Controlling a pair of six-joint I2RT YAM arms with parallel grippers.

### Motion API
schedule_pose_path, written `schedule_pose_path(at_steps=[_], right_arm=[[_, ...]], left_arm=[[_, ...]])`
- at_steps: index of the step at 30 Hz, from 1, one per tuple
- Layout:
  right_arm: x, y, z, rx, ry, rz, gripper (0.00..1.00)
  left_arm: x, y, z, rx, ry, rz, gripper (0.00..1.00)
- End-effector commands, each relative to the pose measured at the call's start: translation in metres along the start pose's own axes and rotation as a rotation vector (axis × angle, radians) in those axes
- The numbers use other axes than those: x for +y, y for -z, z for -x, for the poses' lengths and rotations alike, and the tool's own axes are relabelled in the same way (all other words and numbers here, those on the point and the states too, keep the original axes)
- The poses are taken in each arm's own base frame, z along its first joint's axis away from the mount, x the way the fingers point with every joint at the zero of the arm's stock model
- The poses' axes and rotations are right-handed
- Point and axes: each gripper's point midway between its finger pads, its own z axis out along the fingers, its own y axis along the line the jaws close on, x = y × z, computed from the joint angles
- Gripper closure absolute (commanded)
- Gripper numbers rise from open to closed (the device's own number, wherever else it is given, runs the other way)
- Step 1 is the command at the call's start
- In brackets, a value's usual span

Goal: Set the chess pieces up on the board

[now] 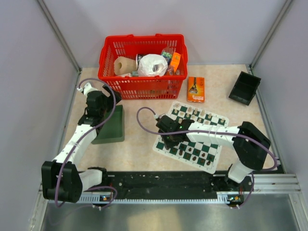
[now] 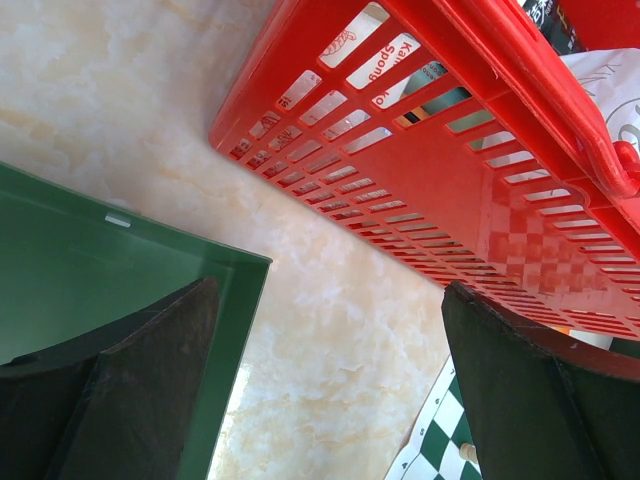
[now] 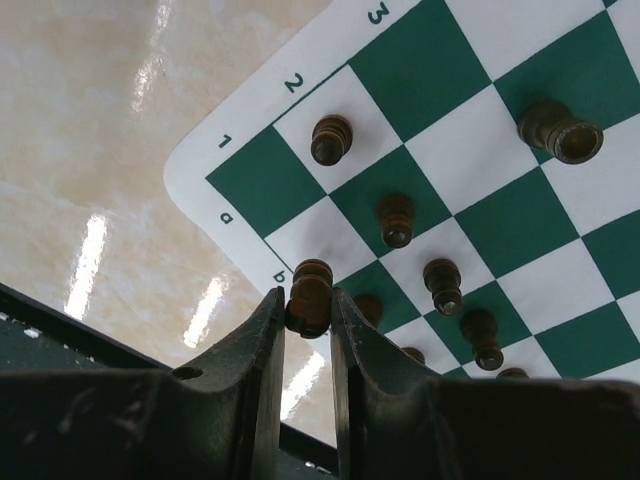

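The green-and-white board (image 1: 192,134) lies right of centre, with dark chess pieces (image 1: 204,161) along its near side and more pieces (image 1: 199,115) along its far side. My right gripper (image 1: 168,139) hovers over the board's near left corner (image 3: 215,175), shut on a dark brown chess piece (image 3: 309,297) held between its fingertips above the border by the letter b. Several dark pieces (image 3: 396,218) stand on squares just beyond. My left gripper (image 1: 98,103) hangs open over the green tray's far end; its fingers (image 2: 150,390) are wide apart with nothing between them. A board corner (image 2: 440,445) shows there.
A red basket (image 1: 143,65) full of goods stands at the back, close to my left gripper (image 2: 335,390). The dark green tray (image 1: 110,126) lies at the left, an orange box (image 1: 195,89) behind the board, a black tray (image 1: 244,87) at the far right.
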Motion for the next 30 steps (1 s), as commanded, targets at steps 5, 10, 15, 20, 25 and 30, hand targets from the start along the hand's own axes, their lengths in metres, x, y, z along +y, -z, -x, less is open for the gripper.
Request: schedule_pose_path(at_steps=[5,10,15,20,25,30], right_arm=[[0.006,-0.01,0.009,-0.038,0.006,-0.002,0.82],[0.002,-0.012,0.008,-0.039,0.01,-0.021,0.82],[0.002,-0.014,0.006,-0.032,0.012,-0.022,0.76],[0.005,-0.012,0.007,-0.031,0.011,-0.005,0.67],[0.011,-0.008,0.011,-0.034,0.017,0.024,0.61],[0.015,0.017,0.03,-0.109,0.012,0.04,0.59]], left_arm=[[-0.006,0.005,0.013,-0.049,0.007,-0.027,0.01],[-0.005,0.004,0.012,-0.043,0.005,-0.024,0.01],[-0.005,0.002,0.01,-0.039,0.008,-0.026,0.01],[-0.004,0.003,0.011,-0.042,0.007,-0.023,0.01],[-0.004,0.003,0.011,-0.043,0.005,-0.024,0.01],[-0.003,0.003,0.01,-0.041,0.005,-0.022,0.01]])
